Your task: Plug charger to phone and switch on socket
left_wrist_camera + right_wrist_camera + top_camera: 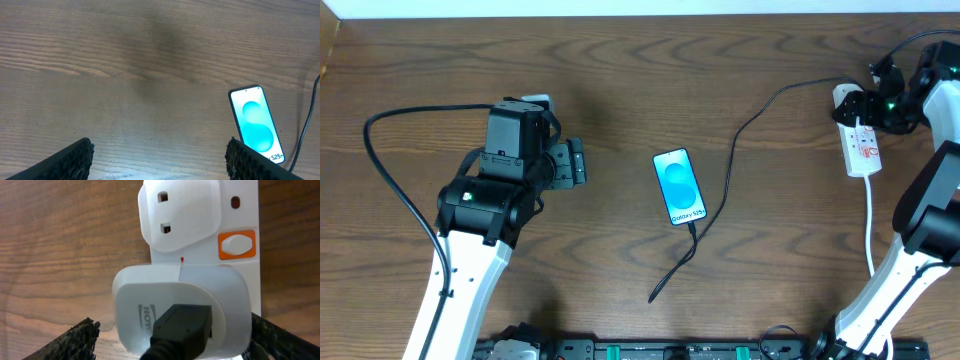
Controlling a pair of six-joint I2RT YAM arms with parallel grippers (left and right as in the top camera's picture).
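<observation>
Adapter point(150, 295) closest in, plugged into the socket point(240, 222) and sitting between the widely spread fingers of the right gripper point(172, 325), nothing pinched. Just beyond on the same strip, an orange-framed switch point(236, 245) and an empty white socket point(180, 215). Farther out at mid-table, the phone point(678, 185), screen up, with the charger point(730, 160) plugged into its lower end. Beyond that, the left gripper point(160, 150), likewise spread and empty, near the phone but apart from it.
</observation>
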